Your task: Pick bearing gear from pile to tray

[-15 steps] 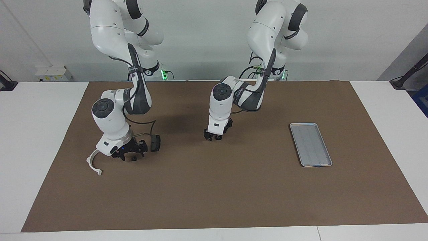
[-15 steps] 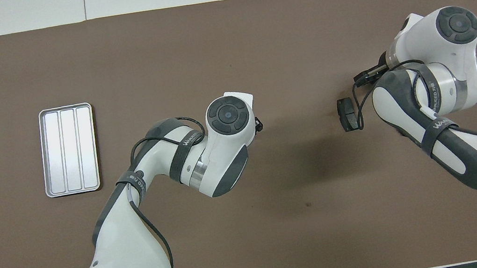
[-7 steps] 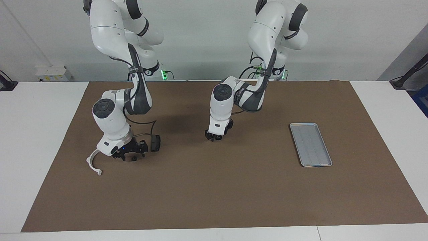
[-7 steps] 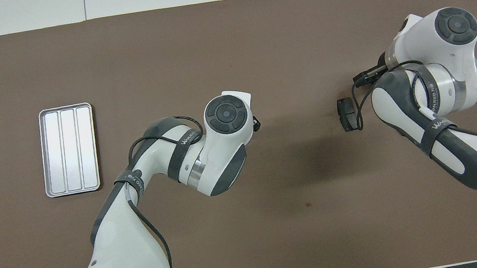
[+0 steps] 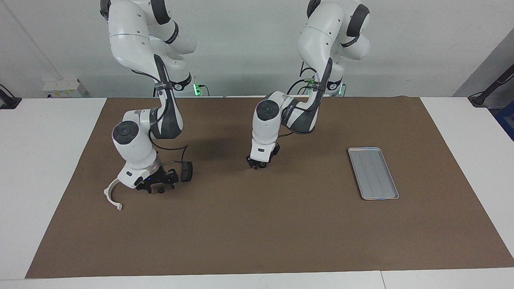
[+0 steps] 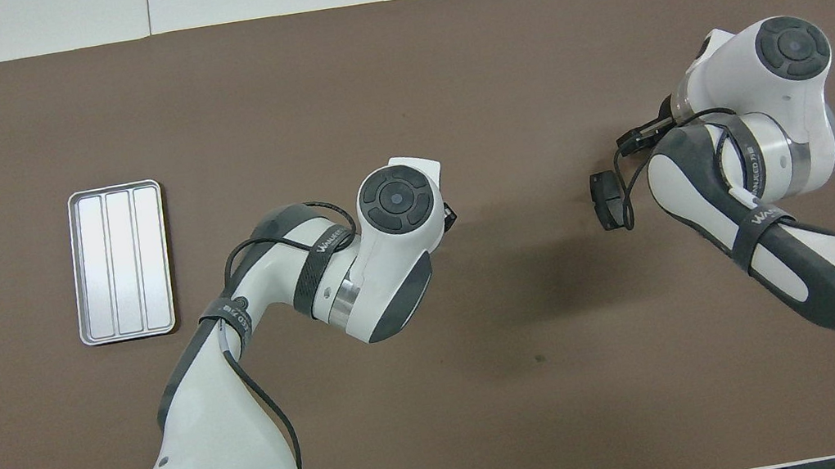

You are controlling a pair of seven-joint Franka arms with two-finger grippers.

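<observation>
The pile sits at my right arm's end of the desk, and the tiny black round piece (image 5: 160, 191) lies on the brown mat (image 5: 257, 241) right at the tips of my right gripper (image 5: 156, 187). Its jaws hang low over the piece, spread and released, holding nothing. I cannot tell whether they touch it.

Only the facing view shows that piece and the white curved bracket (image 5: 106, 194) just beside my wrist. From overhead my own arm covers both. The dark grey plate (image 5: 186, 171) (image 6: 608, 199) shows in both views, nearer to my bases than the round piece.

I count one round piece, one bracket, one plate shape and one tray.

My left gripper (image 5: 256, 165) is low over the mat's middle. Its jaws are partly open; whether they are closing I cannot tell.

The tray (image 5: 373, 173) (image 6: 121, 262) lies well apart, toward my left arm's end, with nothing in it. The overhead view shows its three lanes.
</observation>
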